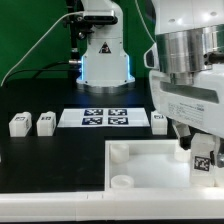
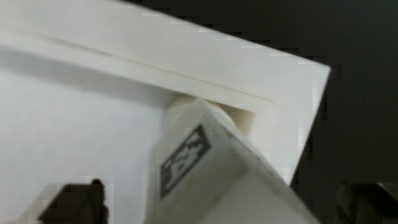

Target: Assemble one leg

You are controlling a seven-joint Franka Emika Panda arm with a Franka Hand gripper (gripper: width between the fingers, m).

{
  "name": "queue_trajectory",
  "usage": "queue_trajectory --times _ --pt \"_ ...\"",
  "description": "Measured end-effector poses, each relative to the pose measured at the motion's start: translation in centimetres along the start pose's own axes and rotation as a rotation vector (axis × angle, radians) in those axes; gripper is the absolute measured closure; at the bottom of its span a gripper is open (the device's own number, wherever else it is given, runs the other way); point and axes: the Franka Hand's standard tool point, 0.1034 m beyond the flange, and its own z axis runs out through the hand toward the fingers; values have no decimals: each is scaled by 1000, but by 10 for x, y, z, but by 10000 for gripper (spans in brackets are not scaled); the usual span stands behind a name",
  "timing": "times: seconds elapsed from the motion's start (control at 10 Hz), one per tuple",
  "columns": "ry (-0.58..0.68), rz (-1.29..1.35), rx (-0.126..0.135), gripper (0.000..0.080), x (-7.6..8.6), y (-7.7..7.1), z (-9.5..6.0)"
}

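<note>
A leg [image 1: 203, 161], a small white block with a black-and-white tag, stands at the near right corner of the big white panel [image 1: 150, 175] on the exterior view's right. My gripper [image 1: 199, 150] is straight above it, fingers down on either side. In the wrist view the leg [image 2: 192, 160] rises from the panel's corner [image 2: 107, 110] between my two dark fingertips [image 2: 80, 202]. They stand wide apart, with a gap to the leg on each side. The gripper [image 2: 222, 203] is open around the leg.
Two more legs [image 1: 18, 124] [image 1: 45, 123] lie at the exterior view's left, and another leg [image 1: 160, 121] lies right of the marker board [image 1: 105, 118]. The panel has round sockets [image 1: 122, 183] at its left corners. A robot base with a blue light [image 1: 103, 55] stands at the back.
</note>
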Motion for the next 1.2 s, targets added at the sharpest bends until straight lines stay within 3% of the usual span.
queue_trajectory --times 0.3,0.4,0.5,0.6,0.8,0.9,1.2 --pt "3 -292 1 150 2 0 0" --pt "-1 -383 -12 150 2 1 0" --pt "-22 -584 -67 150 1 -5 -5" --pt "-12 -585 -53 150 5 -13 -7" --pt "-10 -553 -54 424 4 -11 -5" --pt "-7 -505 -56 492 7 -10 -5" --pt "2 -231 -61 493 10 -7 -4"
